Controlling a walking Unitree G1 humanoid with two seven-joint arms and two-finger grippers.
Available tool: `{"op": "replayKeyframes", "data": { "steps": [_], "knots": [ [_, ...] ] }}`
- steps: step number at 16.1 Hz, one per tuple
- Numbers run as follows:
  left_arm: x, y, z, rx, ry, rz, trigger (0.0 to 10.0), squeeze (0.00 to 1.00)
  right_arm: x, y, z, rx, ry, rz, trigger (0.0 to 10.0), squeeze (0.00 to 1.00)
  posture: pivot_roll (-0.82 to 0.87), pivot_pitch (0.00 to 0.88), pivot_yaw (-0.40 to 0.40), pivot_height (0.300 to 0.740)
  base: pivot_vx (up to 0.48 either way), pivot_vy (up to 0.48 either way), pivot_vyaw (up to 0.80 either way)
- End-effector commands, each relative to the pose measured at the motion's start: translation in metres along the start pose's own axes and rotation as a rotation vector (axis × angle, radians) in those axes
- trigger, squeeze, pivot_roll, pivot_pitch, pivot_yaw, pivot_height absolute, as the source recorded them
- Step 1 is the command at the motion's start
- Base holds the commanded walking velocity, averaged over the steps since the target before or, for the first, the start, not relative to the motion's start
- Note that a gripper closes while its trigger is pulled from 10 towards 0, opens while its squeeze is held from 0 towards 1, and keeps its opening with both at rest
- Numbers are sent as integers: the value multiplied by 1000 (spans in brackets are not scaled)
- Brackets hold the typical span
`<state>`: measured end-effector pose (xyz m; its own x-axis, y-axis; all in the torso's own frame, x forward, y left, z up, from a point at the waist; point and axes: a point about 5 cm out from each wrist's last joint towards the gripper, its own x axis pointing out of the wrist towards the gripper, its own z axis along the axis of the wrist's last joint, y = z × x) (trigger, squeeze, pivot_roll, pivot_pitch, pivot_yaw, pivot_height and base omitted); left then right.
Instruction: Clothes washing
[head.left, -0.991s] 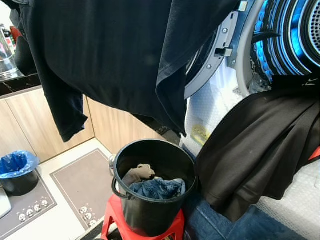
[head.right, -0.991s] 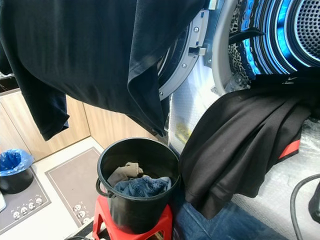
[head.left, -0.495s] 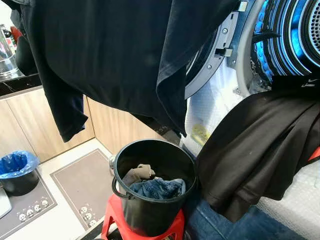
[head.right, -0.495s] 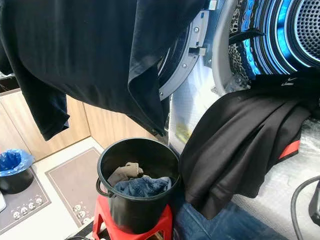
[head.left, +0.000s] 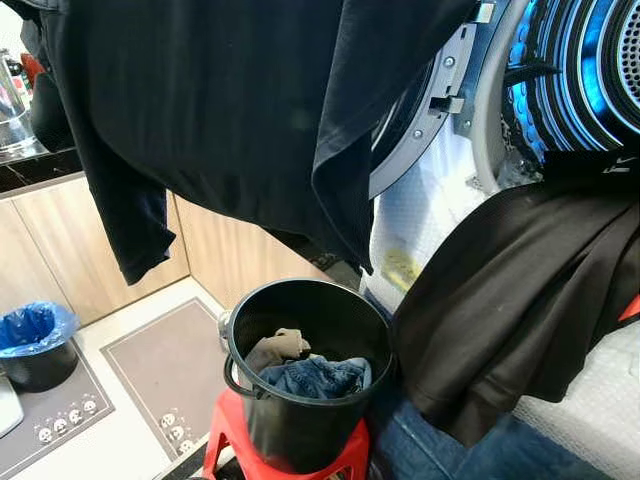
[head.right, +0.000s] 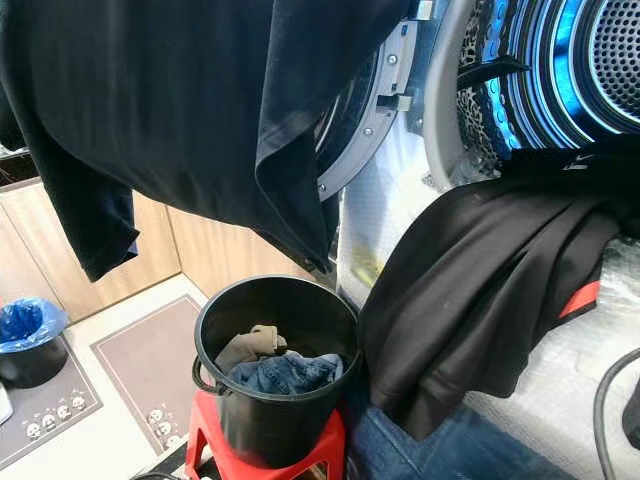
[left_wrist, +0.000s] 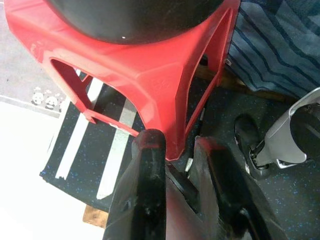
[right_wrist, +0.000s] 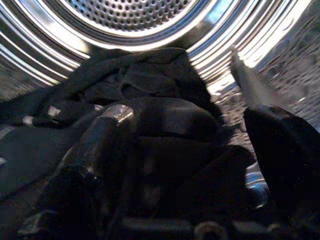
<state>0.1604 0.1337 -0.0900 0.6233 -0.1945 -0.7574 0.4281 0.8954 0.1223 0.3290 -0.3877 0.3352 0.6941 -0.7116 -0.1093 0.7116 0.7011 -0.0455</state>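
Observation:
The washer drum (head.left: 590, 70) glows blue at the upper right, its door (head.left: 430, 110) swung open. A black garment (head.left: 520, 290) spills from the drum mouth down the washer's front. Inside the drum my right gripper (right_wrist: 195, 135) stands open, its fingers either side of bunched black cloth (right_wrist: 165, 120). Another large black garment (head.left: 250, 110) hangs across the top of the view. Below it a black bucket (head.left: 300, 425) on a red stool (head.left: 228, 425) holds jeans (head.left: 320, 378) and a tan cloth (head.left: 280, 348). My left gripper (left_wrist: 179, 147) hangs low beside the stool (left_wrist: 150, 65), fingers slightly apart and holding nothing.
A blue striped cloth hangs down below the washer. A small bin with a blue bag (head.left: 35, 335) stands at the left by wooden cabinets (head.left: 40, 250). A grey mat (head.left: 165, 370) covers the floor left of the stool. A grey and black part (left_wrist: 285, 140) stands near my left gripper.

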Motion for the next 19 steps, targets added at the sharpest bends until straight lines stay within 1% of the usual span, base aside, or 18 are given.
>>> {"op": "replayKeyframes", "data": {
  "steps": [1,2,3,4,5,6,9,10,11,12,13,14,15,17,18,19],
  "knots": [
    [-7,-4,-23,12,106,-25,10000,0,-3,-4,5,44,-9,12,10000,0,-44,17,-69,740,0,0,0],
    [-6,-4,-23,13,105,-26,10000,0,-4,-4,5,34,-19,15,10000,0,-46,18,-67,740,0,0,0],
    [-6,-4,-23,14,104,-28,10000,0,-6,-2,7,72,-76,77,10000,0,-46,18,-67,740,0,0,0],
    [-6,-4,-22,14,104,-27,10000,0,-8,2,8,144,-84,148,10000,0,-45,19,-68,740,0,0,0],
    [-6,-4,-22,14,104,-27,10000,0,-10,6,10,187,-110,229,10000,0,-45,18,-69,740,0,0,0],
    [-6,-4,-23,14,104,-28,10000,0,-16,13,12,194,-149,344,10000,0,-45,19,-68,740,0,0,0],
    [-7,-4,-24,15,108,-28,10000,0,-30,27,18,189,-231,514,10000,0,-49,19,-67,740,0,0,0],
    [-7,-5,-24,17,109,-30,10000,0,-51,43,19,192,-287,719,10000,0,-50,18,-66,740,0,0,0],
    [-7,-5,-24,17,109,-30,10000,0,-53,44,19,194,-290,736,10000,0,-50,18,-66,740,0,0,0],
    [-6,-5,-23,17,106,-30,10000,0,-66,50,13,148,-329,863,10000,0,-51,17,-66,740,0,0,0],
    [-6,-5,-22,16,105,-31,10000,0,-74,52,5,97,-333,937,10000,0,-50,17,-66,740,0,0,0],
    [-6,-5,-22,16,105,-30,10000,0,-76,49,1,72,-345,959,10000,0,-52,17,-64,740,0,0,0],
    [-6,-5,-22,17,105,-31,10000,0,-78,43,-5,49,-356,991,10000,0,-54,18,-63,740,0,0,0],
    [-6,-5,-23,18,107,-33,10000,0,-86,37,-11,35,-370,1054,10000,0,-58,19,-60,740,0,0,0],
    [-7,-5,-24,21,109,-36,10000,0,-97,31,-16,20,-401,1129,10000,0,-65,20,-56,740,0,0,0],
    [-7,-5,-24,23,109,-38,10000,0,-103,24,-20,20,-407,1186,10000,0,-67,20,-55,740,0,0,0]
  ]
}}
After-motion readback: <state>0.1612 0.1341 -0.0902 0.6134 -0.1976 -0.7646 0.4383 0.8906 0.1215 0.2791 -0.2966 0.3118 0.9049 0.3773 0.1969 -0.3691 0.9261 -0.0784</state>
